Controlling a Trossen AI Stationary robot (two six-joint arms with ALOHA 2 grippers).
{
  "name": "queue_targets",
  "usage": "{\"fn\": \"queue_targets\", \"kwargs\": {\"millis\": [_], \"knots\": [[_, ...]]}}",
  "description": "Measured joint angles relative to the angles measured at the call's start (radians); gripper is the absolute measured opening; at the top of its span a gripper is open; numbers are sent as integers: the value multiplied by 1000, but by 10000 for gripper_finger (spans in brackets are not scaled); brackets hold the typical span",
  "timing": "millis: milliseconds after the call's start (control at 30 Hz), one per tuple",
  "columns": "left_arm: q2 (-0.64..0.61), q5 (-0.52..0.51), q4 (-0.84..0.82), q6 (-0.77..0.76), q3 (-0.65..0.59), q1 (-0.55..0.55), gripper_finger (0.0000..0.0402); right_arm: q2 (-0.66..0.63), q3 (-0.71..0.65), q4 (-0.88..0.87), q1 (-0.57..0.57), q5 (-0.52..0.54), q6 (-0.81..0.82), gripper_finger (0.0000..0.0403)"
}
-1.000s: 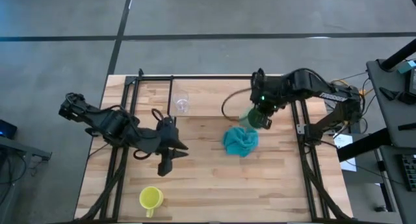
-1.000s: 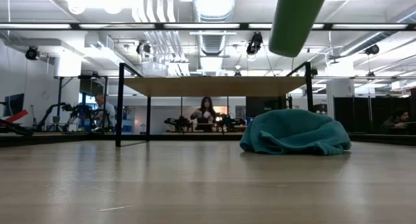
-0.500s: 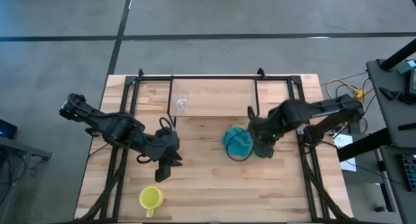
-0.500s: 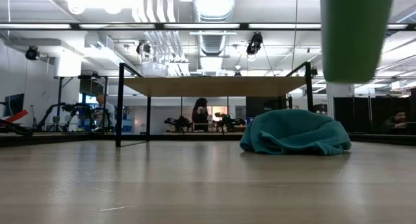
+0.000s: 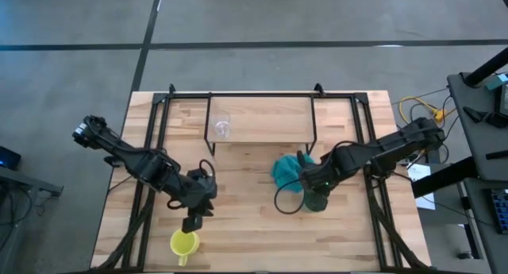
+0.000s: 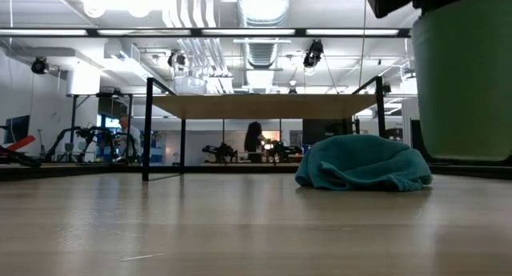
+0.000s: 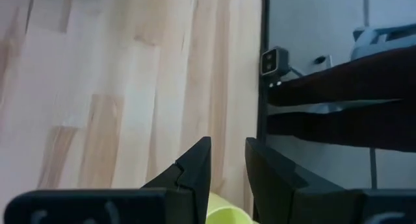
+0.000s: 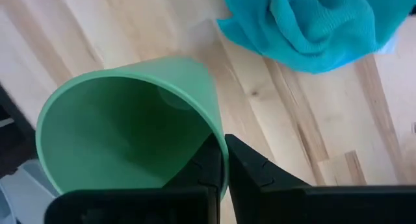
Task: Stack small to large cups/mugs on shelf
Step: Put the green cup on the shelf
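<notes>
the right gripper [image 8: 221, 160] pinches the green cup's [image 8: 130, 130] rim near the teal cloth; left gripper [image 7: 226, 160], fingers narrowly apart, seemingly nears the yellow mug [image 5: 184, 243]; next, grasping it.

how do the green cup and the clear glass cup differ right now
The green cup is opaque and held by the right gripper, whose fingers pinch its rim; the clear glass cup is see-through and nothing holds it. The green cup is near the teal cloth over the tabletop, seemingly just above it in the low view; the glass cup stands on the shelf. The green cup looks larger. Both are upright, handleless and empty.
</notes>
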Motion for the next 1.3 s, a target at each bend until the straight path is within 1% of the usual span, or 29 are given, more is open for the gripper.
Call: {"fn": "queue_targets", "kwargs": {"millis": [167, 300, 400, 533, 700, 867, 1000, 1100, 1300], "knots": [[0, 9, 13, -86, -50, -17, 81, 0, -52, 2, 0, -26, 33, 9], [1, 20, 155, -143, -107, -30, 81, 0, -103, 2, 0, -70, 52, 9], [12, 24, 227, -203, -121, -39, 81, 0, -132, 2, 0, -82, 57, 9], [39, 25, 238, -242, -124, -56, 81, -3, -143, 6, 0, -82, 65, 9], [64, 25, 243, -332, -123, -78, 81, -1, -131, 5, 0, -77, 61, 13], [74, 27, 246, -411, -124, -99, 81, 0, -101, 12, -3, -64, 19, 37], [79, 47, 312, -424, -124, -111, 81, 0, -94, 19, -3, -64, -23, 66], [79, 49, 354, -459, -123, -115, 81, 0, -94, 20, -3, -65, -24, 91], [79, 63, 352, -542, -123, -148, 81, 0, -94, 21, -3, -66, -26, 131]]}}
